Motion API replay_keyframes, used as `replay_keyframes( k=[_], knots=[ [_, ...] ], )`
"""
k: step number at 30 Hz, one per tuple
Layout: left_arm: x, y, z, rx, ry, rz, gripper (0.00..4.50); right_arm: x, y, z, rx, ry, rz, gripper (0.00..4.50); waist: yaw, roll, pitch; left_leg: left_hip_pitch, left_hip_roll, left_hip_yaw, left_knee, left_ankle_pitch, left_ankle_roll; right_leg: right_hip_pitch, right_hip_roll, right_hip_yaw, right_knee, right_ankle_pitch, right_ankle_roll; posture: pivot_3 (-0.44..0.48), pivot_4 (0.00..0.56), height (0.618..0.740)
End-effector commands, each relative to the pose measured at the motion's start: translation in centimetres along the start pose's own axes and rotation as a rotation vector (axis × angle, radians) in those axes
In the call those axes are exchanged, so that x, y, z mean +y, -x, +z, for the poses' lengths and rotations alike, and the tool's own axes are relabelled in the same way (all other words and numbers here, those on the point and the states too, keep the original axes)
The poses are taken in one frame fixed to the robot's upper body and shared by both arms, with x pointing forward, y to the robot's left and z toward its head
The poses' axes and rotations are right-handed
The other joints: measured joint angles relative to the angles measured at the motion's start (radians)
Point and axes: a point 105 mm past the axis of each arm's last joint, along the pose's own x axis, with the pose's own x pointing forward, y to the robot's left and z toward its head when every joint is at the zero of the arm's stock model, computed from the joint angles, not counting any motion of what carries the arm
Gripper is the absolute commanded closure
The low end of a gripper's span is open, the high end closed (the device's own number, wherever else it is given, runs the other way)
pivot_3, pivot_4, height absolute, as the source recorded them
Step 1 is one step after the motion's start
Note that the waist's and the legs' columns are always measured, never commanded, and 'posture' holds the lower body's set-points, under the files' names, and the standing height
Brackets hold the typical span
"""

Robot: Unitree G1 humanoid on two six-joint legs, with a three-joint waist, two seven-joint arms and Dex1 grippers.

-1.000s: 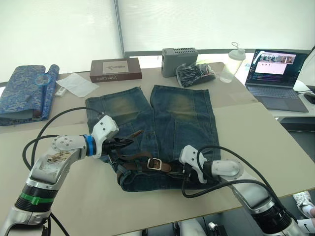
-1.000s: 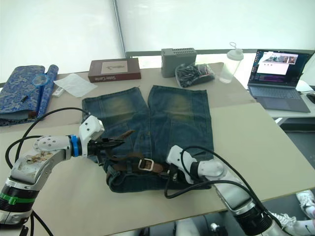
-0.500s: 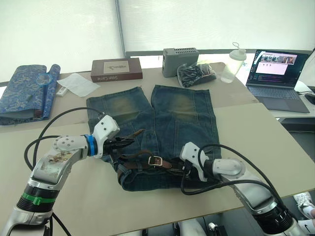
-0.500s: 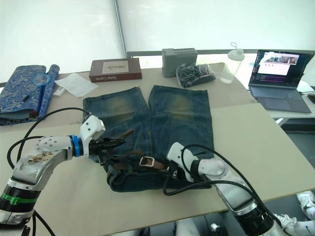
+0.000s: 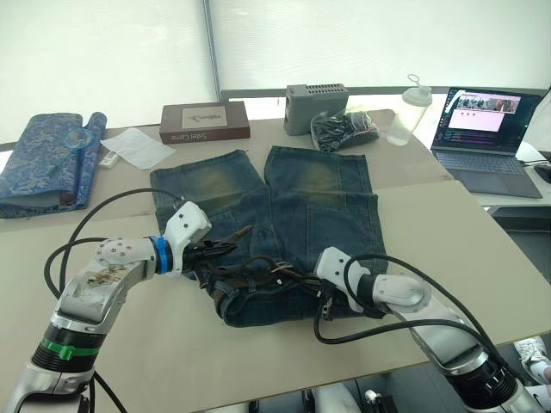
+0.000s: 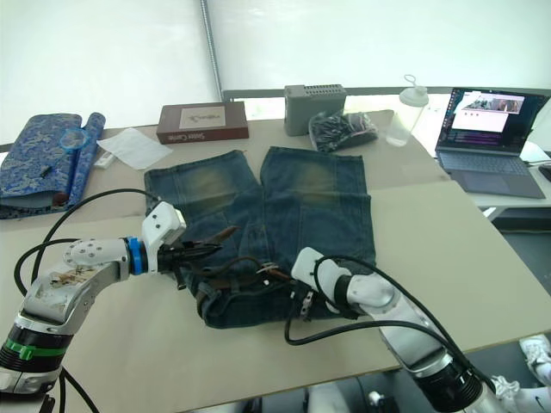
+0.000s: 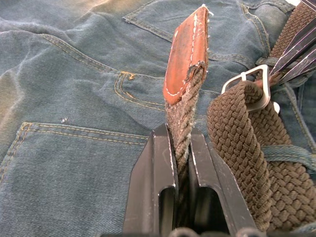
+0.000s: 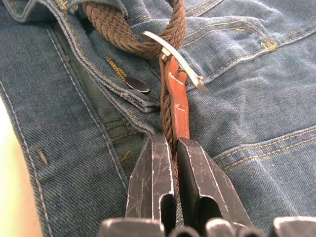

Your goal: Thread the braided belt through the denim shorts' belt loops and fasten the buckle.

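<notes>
The denim shorts (image 5: 318, 206) lie flat on the table with the waistband nearest me, bunched up. The braided belt (image 5: 250, 267) runs along the waistband, passing under a belt loop (image 7: 284, 150). My left gripper (image 7: 181, 143) is shut on the belt's free end, just below its brown leather tip (image 7: 185, 59), which stands up over the front of the shorts. My right gripper (image 8: 171, 143) is shut on the belt right behind the silver buckle (image 8: 173, 57), on the leather tab (image 8: 177, 98). The buckle (image 5: 277, 268) sits raised between the two grippers (image 5: 219, 249) (image 5: 317, 288).
Along the table's far side stand a brown book (image 5: 204, 123), a grey box (image 5: 316, 107), a black bag (image 5: 342, 129) and a clear bottle (image 5: 405, 112). A laptop (image 5: 482, 138) is far right, blue patterned cloth (image 5: 47, 163) far left, white paper (image 5: 136, 148) beside it.
The belt has been pulled up and tighter between the grippers. The buckle has lifted off the denim, and the waistband has bunched and drawn narrower.
</notes>
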Motion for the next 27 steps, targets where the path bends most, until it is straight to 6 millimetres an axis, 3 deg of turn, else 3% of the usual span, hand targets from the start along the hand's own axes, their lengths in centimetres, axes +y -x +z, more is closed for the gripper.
replay_keyframes(
  k=[1,4,12,19,22,27],
  knots=[
    [-0.2,0.0,1.3,-0.039,-0.034,-0.001,4.50,-0.5,0.1,1.0,-0.032,0.001,-0.035,4.46,0.000,0.000,0.000,0.000,0.000,0.000,0.000,0.000,0.000,0.000,0.000,0.000,0.000,0.000,0.000,0.000,0.150,0.740],
    [-0.2,0.0,1.3,-0.040,-0.031,0.001,4.50,-0.3,0.4,1.6,-0.069,-0.080,-0.010,4.46,-0.003,0.000,0.000,0.000,0.000,0.000,0.000,0.000,0.000,0.000,0.000,0.000,0.000,0.000,0.000,0.000,0.150,0.740],
    [0.2,-0.6,1.3,0.030,-0.083,-0.021,4.50,-1.0,0.3,0.6,-0.026,-0.023,-0.054,1.64,-0.002,0.000,0.000,0.000,0.000,0.000,0.000,0.000,0.000,0.000,0.000,0.000,0.000,0.000,0.000,0.000,0.150,0.740],
    [0.6,-1.2,2.0,0.170,-0.208,-0.167,4.50,-0.5,-0.1,1.0,-0.066,-0.060,-0.033,1.64,-0.001,0.000,0.000,0.000,-0.001,0.000,0.000,0.000,0.000,0.000,0.005,-0.001,0.000,0.000,0.000,0.000,0.150,0.740],
    [2.4,-1.3,2.6,0.155,-0.204,-0.122,4.50,0.2,0.7,2.9,-0.177,-0.289,0.039,1.64,-0.007,0.000,0.000,-0.001,0.000,0.001,0.000,0.000,0.000,-0.001,0.005,0.000,0.000,0.000,0.000,0.000,0.150,0.740],
    [3.0,-1.3,3.1,0.119,-0.194,-0.102,4.50,-0.3,0.5,3.2,-0.176,-0.308,0.001,1.64,-0.009,0.000,0.000,-0.002,0.000,0.000,0.000,0.000,0.001,-0.003,0.005,0.001,0.000,0.000,0.000,0.000,0.150,0.740]
  ],
)
